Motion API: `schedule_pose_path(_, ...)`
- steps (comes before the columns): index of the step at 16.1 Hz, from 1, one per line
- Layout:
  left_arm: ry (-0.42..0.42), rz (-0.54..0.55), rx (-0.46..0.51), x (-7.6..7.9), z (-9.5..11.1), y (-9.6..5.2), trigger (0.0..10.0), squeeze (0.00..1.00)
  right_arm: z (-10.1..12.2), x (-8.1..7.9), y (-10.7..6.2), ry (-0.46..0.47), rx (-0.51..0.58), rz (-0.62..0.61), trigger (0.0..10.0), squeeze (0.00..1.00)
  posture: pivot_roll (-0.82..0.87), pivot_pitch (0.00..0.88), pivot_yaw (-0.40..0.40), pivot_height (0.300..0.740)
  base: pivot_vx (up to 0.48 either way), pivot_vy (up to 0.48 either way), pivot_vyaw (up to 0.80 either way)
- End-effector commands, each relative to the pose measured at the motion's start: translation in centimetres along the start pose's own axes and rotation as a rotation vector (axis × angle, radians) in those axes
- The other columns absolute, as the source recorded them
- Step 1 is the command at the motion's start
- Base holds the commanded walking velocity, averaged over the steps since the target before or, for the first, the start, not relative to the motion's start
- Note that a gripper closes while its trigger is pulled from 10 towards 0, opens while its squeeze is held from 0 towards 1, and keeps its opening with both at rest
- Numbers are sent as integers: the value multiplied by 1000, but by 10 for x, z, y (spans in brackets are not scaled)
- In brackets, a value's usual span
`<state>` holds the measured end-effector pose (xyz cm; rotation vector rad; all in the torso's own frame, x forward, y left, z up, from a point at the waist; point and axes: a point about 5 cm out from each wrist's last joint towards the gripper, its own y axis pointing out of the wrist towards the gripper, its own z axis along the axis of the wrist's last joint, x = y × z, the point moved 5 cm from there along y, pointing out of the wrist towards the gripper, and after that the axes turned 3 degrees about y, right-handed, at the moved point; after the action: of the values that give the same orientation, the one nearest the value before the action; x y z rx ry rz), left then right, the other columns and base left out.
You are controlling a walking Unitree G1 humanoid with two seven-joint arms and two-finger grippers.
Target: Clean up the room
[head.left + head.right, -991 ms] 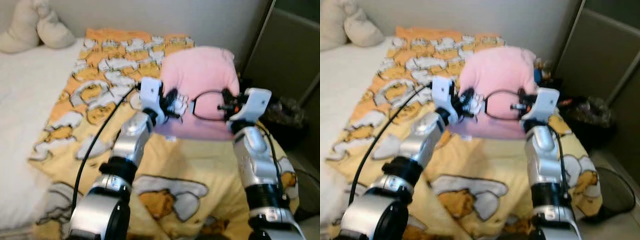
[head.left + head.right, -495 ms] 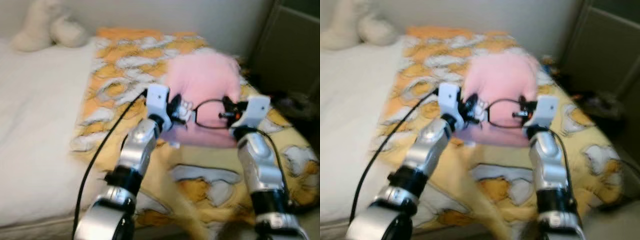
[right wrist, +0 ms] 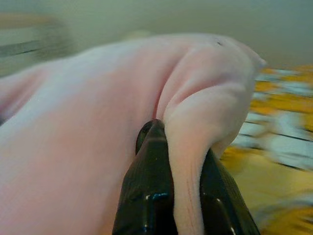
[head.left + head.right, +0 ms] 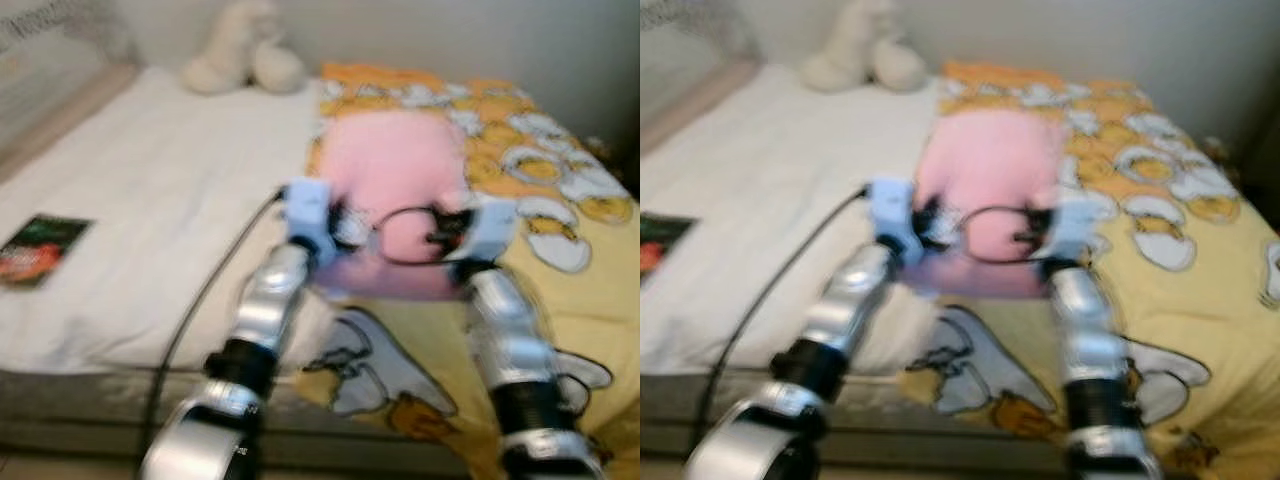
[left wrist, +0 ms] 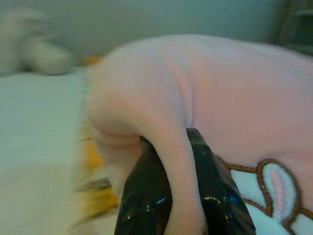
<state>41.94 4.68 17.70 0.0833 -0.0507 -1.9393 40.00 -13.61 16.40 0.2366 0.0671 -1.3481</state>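
**Q:** Pink pillow (image 4: pixel 400 180) — where is it, and how is it held?

**A:** It hangs in front of the robot, raised over the bed between both arms. The left gripper (image 5: pixel 183 196) has its two black fingers pressed narrowly together with a fold of the pillow's edge pinched between them; the right gripper (image 3: pixel 183 191) clamps a fold at the opposite edge the same way. Holding both sides keeps the soft cushion spread and level rather than drooping from one corner, which suits carrying it to a resting place.

**Q:** What lies around it, read from left to right?

**A:** At far left, a dark booklet or packet (image 4: pixel 35 250) lies flat on the white sheet (image 4: pixel 150 180), well apart from the pillow. Farther back, a cream plush toy (image 4: pixel 245 50) sits near the wall at the head of the bed. To the right, a yellow-and-orange cartoon blanket (image 4: pixel 540 170) covers that side of the mattress and drapes over the front edge.

**Q:** Does anything stand in the way?

**A:** The white sheet beneath and to the left of the pillow appears bare, so setting it down there looks unobstructed. A black cable (image 4: pixel 200 300) runs along the left arm. The head views are blurred, so small items on the bedding cannot be ruled out.
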Motion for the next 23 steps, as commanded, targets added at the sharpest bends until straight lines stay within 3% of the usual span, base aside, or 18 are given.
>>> schedule_pose_path(1,30,-12,33,6,9,3,10000,0,7,4,0,-33,14,7,10000,0,-41,0,-11,740,0,0,456)
schedule_pose_path(4,19,-35,62,1,13,2,10000,0,1,-2,-1,-53,2,30,10000,0,-38,0,-4,740,157,0,302)
schedule_pose_path(10,29,-7,18,-10,4,5,10000,0,-8,-15,-6,-39,-11,59,10000,0,-50,0,-3,740,286,380,0)
schedule_pose_path(17,25,8,11,-14,2,6,10000,0,-10,-14,-7,-43,-16,53,10000,0,-52,0,-1,740,264,402,363)
schedule_pose_path(23,56,11,19,-20,4,7,10000,0,-10,-14,-7,-38,-7,41,10000,0,-50,0,2,740,275,394,0)
